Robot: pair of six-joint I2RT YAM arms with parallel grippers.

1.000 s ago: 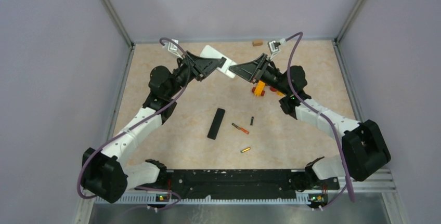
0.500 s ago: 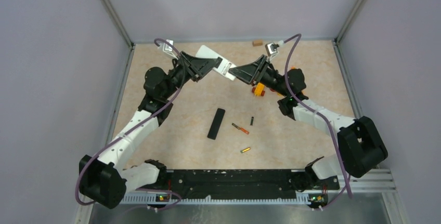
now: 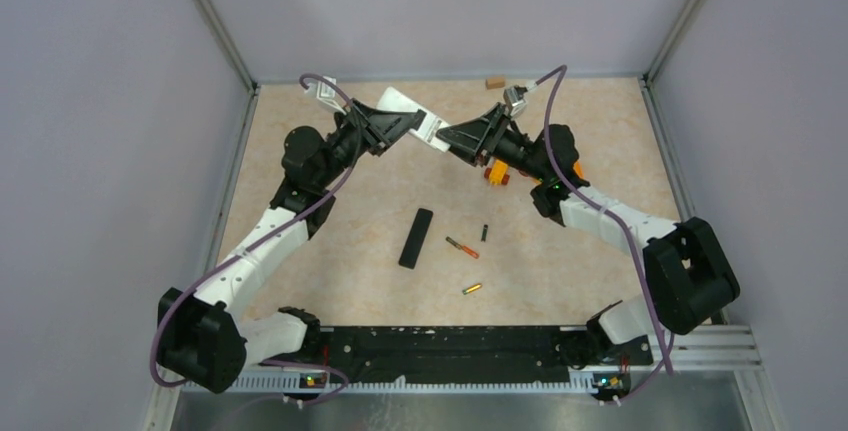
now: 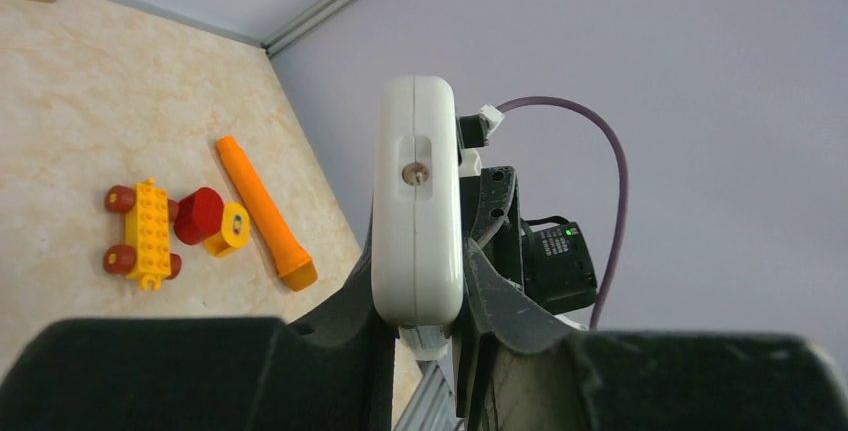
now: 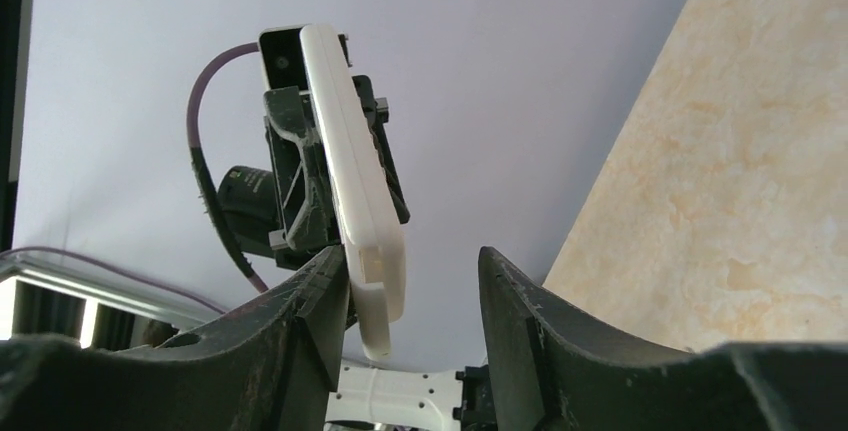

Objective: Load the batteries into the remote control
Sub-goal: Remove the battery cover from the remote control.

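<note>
The white remote control (image 3: 402,102) is held up off the table with my left gripper (image 3: 415,123) shut on its middle. In the left wrist view the remote control (image 4: 417,211) stands edge-on between the left gripper's (image 4: 417,286) fingers. My right gripper (image 3: 452,139) is open around the remote's near end. In the right wrist view the remote (image 5: 360,191) lies against the right gripper's (image 5: 412,261) left finger, with a wide gap to the other finger. Two batteries (image 3: 462,246) (image 3: 472,288) lie on the table.
A slim black bar (image 3: 416,238) and a tiny dark piece (image 3: 485,232) lie near the batteries. A yellow wheeled brick (image 4: 145,231), a red cylinder (image 4: 200,213) and an orange stick (image 4: 265,213) sit below the right arm. A wooden block (image 3: 493,82) rests by the back wall.
The right gripper's jaws have spread apart at the remote's end. Both grippers and the remote have shifted slightly to the left.
</note>
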